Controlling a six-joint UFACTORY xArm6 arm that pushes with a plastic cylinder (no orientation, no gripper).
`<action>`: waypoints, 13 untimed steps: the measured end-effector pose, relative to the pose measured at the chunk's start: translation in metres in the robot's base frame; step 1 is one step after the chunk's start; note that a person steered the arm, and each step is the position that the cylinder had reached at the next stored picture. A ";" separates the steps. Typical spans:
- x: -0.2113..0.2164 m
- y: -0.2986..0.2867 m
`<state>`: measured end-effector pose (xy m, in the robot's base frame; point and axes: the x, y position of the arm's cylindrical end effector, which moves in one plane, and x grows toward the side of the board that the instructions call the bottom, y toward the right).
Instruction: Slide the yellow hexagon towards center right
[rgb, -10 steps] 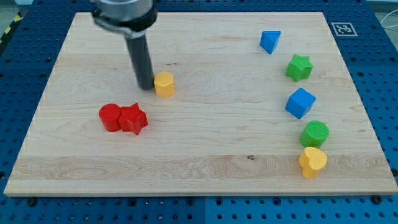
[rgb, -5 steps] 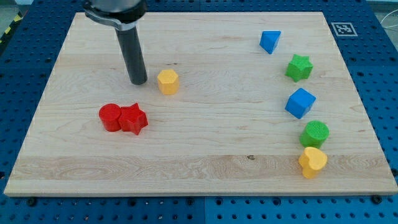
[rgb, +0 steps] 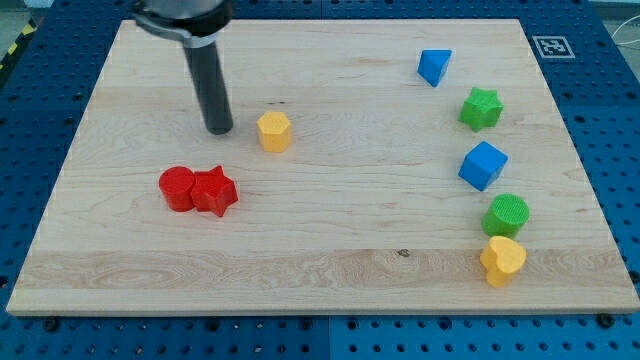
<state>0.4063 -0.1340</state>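
The yellow hexagon (rgb: 273, 131) lies on the wooden board (rgb: 330, 230), left of centre in the upper half. My tip (rgb: 219, 130) rests on the board just to the hexagon's left, with a small gap between them. The dark rod rises from the tip towards the view's top.
A red cylinder (rgb: 178, 188) and a red star (rgb: 214, 191) touch each other below my tip. Along the view's right stand a blue triangle (rgb: 433, 67), a green star (rgb: 481, 108), a blue cube (rgb: 483, 165), a green cylinder (rgb: 507, 215) and a yellow heart (rgb: 502, 260).
The yellow hexagon has slid a little to the right. My tip has pulled back to the left, off the hexagon, leaving a gap.
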 end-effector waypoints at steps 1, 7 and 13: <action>0.001 0.035; 0.000 0.150; 0.019 0.162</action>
<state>0.4255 0.0283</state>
